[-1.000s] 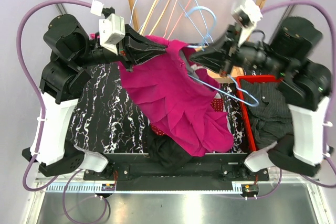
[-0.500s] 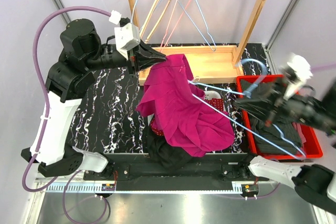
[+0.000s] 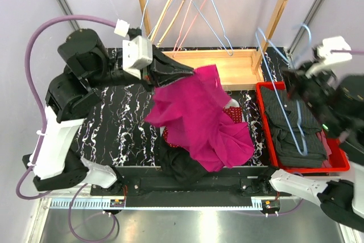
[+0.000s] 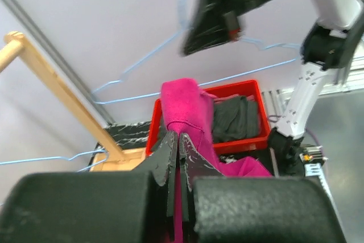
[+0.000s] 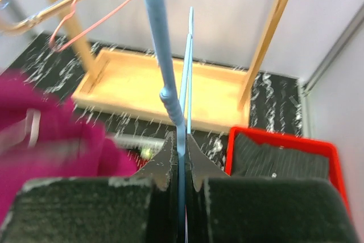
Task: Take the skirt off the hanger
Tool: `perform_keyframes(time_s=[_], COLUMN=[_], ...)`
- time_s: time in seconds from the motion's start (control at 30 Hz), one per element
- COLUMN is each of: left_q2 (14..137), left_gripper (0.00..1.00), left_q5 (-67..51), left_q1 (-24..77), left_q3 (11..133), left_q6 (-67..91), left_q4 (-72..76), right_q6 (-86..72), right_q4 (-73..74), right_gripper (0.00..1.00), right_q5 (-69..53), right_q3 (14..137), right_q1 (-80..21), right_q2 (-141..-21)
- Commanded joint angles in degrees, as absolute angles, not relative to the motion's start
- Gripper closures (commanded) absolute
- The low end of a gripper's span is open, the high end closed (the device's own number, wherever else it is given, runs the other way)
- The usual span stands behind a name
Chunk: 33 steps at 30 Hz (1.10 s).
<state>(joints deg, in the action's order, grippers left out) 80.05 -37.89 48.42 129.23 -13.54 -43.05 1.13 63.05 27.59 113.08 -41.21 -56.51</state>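
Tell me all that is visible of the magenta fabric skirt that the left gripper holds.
The magenta fabric skirt looks soft and plain, with loose folds. The left gripper is shut on its upper edge and holds that part lifted. The rest hangs down and lies heaped on the black marbled table, over a dark garment. No hanger is in it: the light blue wire hanger is apart, clamped in the right gripper, near the red plastic bin.
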Motion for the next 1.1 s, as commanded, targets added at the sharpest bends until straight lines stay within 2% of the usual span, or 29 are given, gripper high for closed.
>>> perform_keyframes(time_s=[0.0, 0.1, 0.13, 0.17, 0.2, 0.23, 0.27, 0.3, 0.33, 0.4, 0.43, 0.57, 0.67, 0.77, 0.87, 0.97, 1.07], left_q2=[76.1, 72.1, 71.5, 71.4, 74.1, 76.6, 80.4, 86.8, 90.0, 92.7, 92.6, 90.2, 87.4, 82.1, 77.5, 77.3, 79.3], left_gripper=[1.00, 1.00, 1.00, 1.00, 1.00, 1.00, 1.00, 1.00, 1.00, 1.00, 1.00, 1.00, 1.00, 1.00, 1.00, 1.00, 1.00], left_q5=[-34.1, -26.1, -22.0, -15.5, -12.6, -10.4, -9.8, -10.4, -11.0, -8.7, -4.4, -3.8, -3.4, -6.6, -4.7, -5.4, -4.7], left_q1=[50.0, 52.0, 52.6, 53.1, 53.1, 52.8, 50.8, 49.5, 48.4, 48.0, 47.9, 43.9, 44.0, 45.5, 50.3, 52.7, 54.7], left_q3=[113.8, 99.6, 97.3, 95.9, 98.2, 102.0, 107.2, 119.2, 124.8, 132.5, 131.9, 122.4, 110.5, 95.3, 78.7, 73.0, 69.5], left_q6=[-10.7, -12.7, -12.9, -13.4, -13.4, -12.8, -11.4, -10.5, -10.2, -12.6, -12.7, -7.0, -8.5, -11.6, -16.9, -16.2, -15.6], left_q4=[-36.7, -36.8, -37.1, -38.7, -41.3, -45.0, -54.3, -58.6, -62.1, -65.7, -64.3, -52.4, -46.3, -40.7, -36.8, -35.6, -35.1], right_q6=[8.2, 8.4, 7.0, 5.0, 0.7, -1.5, -4.1, -5.0, -5.9, -9.3, -10.9, -19.3, -20.6, -21.4, -21.5, -22.6, -23.2], right_q4=[43.3, 38.9, 39.1, 39.1, 39.5, 39.4, 39.0, 38.6, 38.1, 36.3, 35.9, 33.9, 33.7, 34.1, 35.9, 36.9, 37.2], right_gripper=[1.00, 1.00, 1.00, 1.00, 1.00, 1.00, 1.00, 1.00, 1.00, 1.00, 1.00, 1.00, 1.00, 1.00, 1.00, 1.00, 1.00], right_q5=[38.6, 35.5, 31.7, 26.9, 18.2, 15.0, 9.5, 7.8, 6.3, 0.7, -2.3, -18.5, -23.1, -25.7, -26.7, -28.2, -28.7], right_q3=[111.6, 113.6, 114.4, 115.1, 115.9, 116.2, 116.4, 116.2, 115.9, 115.1, 115.0, 117.5, 122.9, 129.8, 138.0, 146.4, 149.7], right_q1=[-41.1, -38.5, -35.4, -27.6, -23.6, -20.9, -16.4, -15.1, -14.0, -9.6, -7.2, 1.4, 2.4, 2.4, 2.4, 2.4, 2.3], right_q2=[-62.1, -66.7, -68.0, -70.5, -71.6, -72.8, -74.9, -75.8, -76.5, -78.5, -80.2, -86.3, -91.8, -96.9, -101.9, -106.4, -109.6])
